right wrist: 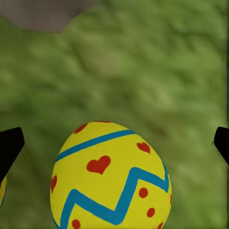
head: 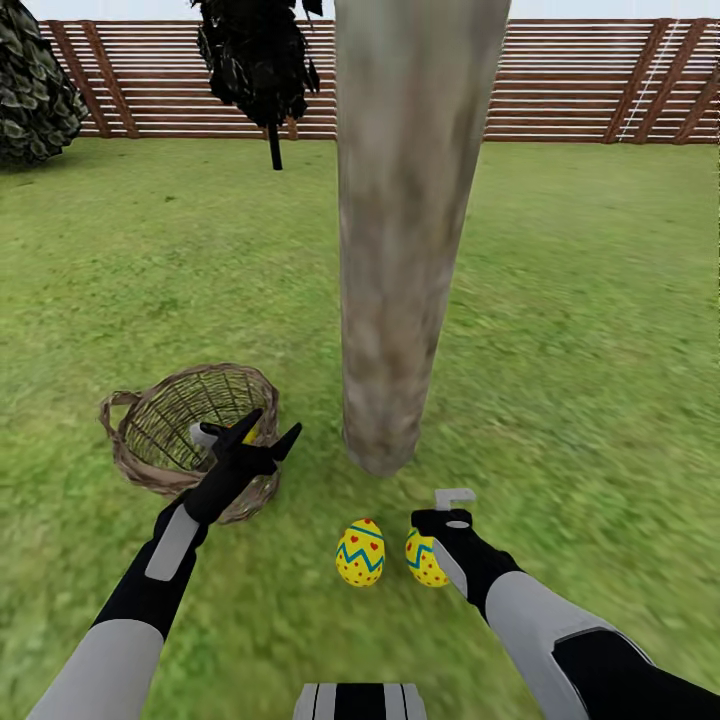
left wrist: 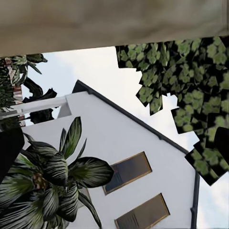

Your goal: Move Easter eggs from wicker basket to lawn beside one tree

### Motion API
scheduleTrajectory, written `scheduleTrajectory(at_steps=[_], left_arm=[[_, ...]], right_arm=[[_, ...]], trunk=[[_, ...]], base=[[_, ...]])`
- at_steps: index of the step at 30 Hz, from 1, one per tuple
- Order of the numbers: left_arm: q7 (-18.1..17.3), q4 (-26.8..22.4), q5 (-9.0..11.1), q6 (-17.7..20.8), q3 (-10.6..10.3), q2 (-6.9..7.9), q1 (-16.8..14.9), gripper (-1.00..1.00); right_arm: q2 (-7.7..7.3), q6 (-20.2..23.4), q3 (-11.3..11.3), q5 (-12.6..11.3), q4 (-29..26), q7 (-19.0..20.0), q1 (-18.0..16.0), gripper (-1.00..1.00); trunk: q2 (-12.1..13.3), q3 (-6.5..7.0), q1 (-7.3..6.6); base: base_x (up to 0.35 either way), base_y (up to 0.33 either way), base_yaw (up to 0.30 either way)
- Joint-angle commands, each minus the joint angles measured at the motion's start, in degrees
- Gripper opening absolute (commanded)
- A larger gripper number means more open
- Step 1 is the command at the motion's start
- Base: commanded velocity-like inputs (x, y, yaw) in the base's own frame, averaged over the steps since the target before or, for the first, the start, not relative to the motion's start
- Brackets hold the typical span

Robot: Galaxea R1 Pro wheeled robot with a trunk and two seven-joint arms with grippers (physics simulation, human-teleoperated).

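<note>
Two Easter eggs on the lawn [head: 580, 330] at the foot of the tree [head: 400, 250]: one egg [head: 361, 552] standing free just in front of the trunk base, second egg [head: 424, 557] just beside it, partly hidden behind the right gripper [head: 455, 497]. Right jaws spread wide, black tips at both sides of the right wrist view, egg [right wrist: 110, 176] on the grass between them, not touching either tip. Wicker basket [head: 150, 430] sits on the grass near the trunk, on its left; a bit of yellow shows inside behind the left gripper [head: 268, 428], probably the third egg, can't tell for sure. Left gripper is over the basket's near rim, jaws spread, pinching nothing. Brown slat fence [head: 590, 80] and a dark thin-trunked tree [head: 262, 60] far behind
</note>
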Motion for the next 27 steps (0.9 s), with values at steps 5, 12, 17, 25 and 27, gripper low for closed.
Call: scheduleTrajectory(at_steps=[5, 12, 17, 25, 27], left_arm=[[0.0, 0.0, 0.2, 0.4, -0.1, -0.03, 0.0, 1.0], [0.0, 0.0, 0.2, 0.4, -0.1, -0.02, 0.0, 1.0], [0.0, 0.2, 0.2, 0.3, -0.1, -0.07, 0.0, 1.0], [0.0, 0.5, 0.7, 0.4, 0.0, 0.1, 0.0, 1.0], [0.0, 0.5, 0.7, 0.4, 0.0, 0.09, 0.0, 1.0]], right_arm=[[-0.38, 0.1, 0.5, -0.6, -0.1, -0.3, 0.0, 1.0], [-0.45, 0.1, 0.6, -0.6, -0.1, -0.3, 0.0, 1.0], [-0.32, 0.0, 0.6, -0.6, -0.1, -0.3, 0.1, 1.0], [-0.21, -0.2, 0.6, -0.6, -0.1, -0.3, 0.1, 1.0], [-0.26, -0.2, 0.6, -0.6, -0.1, -0.3, 0.1, 1.0]], trunk=[[0.1, 1.07, -0.14], [0.1, 2.63, -0.32], [0.1, 2.63, -0.32], [0.1, 2.63, -0.32], [0.1, 2.71, -0.32]], base=[[0.0, 0.0, 0.0], [0.0, 0.0, 0.0], [0.0, 0.0, 0.0], [-0.111, 0.133, -0.001], [-0.188, 0.272, -0.13]])
